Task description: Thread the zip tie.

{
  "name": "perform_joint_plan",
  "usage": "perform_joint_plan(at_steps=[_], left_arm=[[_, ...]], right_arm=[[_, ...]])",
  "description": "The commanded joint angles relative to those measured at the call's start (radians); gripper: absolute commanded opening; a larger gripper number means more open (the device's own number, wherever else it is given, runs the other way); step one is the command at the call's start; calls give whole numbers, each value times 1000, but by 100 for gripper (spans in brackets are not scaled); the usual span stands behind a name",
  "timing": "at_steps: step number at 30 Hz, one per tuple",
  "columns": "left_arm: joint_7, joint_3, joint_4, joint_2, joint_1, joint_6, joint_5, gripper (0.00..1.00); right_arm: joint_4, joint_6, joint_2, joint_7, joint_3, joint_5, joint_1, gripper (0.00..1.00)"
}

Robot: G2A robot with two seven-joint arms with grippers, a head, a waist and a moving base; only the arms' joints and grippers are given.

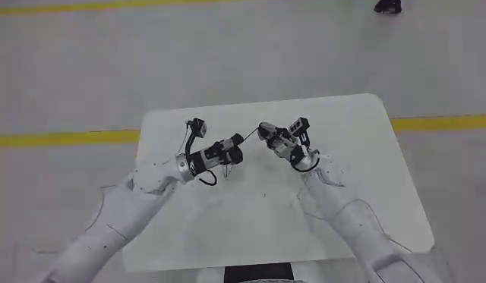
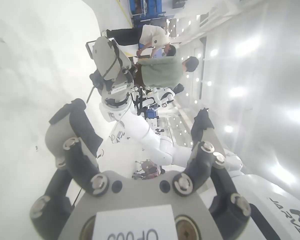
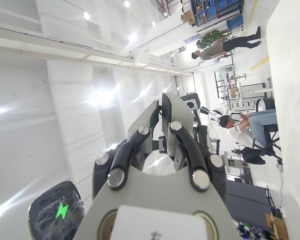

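The white table [image 1: 357,131] with rounded corners carries the whole scene, and both arms come in over its near half and meet near its middle. The left arm [image 1: 144,180] stretches across from its own side, the right arm [image 1: 342,199] angles in from the other, and their ends lie close together but apart. The left gripper [image 1: 234,152] sits above the tabletop with its two black-padded fingers [image 2: 72,123] spread wide, nothing between them, as its own wrist view [image 2: 137,112] shows plainly. The right gripper [image 1: 264,131] faces it from just beyond. In the right wrist view its two flat, ribbed fingers are drawn together with only a thin slit between them [image 3: 160,106]. Seen from the left wrist camera, the right gripper [image 2: 97,81] hangs over the table [image 2: 27,76] with a thin dark strip coming out of its fingertips. That strip is the zip tie [image 1: 250,134]: pinched at one end by the right gripper, its free length reaches across the gap toward the left gripper. From above, whether its tip touches the left gripper cannot be told. In the left wrist view the zip tie [image 2: 90,95] slants down from the right gripper toward the tabletop.
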Motion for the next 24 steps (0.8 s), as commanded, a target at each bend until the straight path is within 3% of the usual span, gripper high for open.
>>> perform_joint_plan(at_steps=[1, 5, 14, 20, 24], left_arm=[[19, 1, 0, -2, 10, 0, 10, 100], [59, 0, 8, -15, 32, 0, -3, 100], [37, -12, 48, -68, 29, 0, -16, 100], [37, -12, 48, -68, 29, 0, -16, 100], [73, -15, 49, -70, 36, 6, 16, 100]], right_arm=[[-32, 0, -1, -22, 1, 0, -14, 0], [-82, 0, -5, -59, -3, -5, -49, 0], [-100, 0, -21, -113, -27, -44, -74, 0], [-100, 0, -21, -113, -27, -44, -74, 0], [-134, 8, -18, -158, -28, -96, -89, 0]])
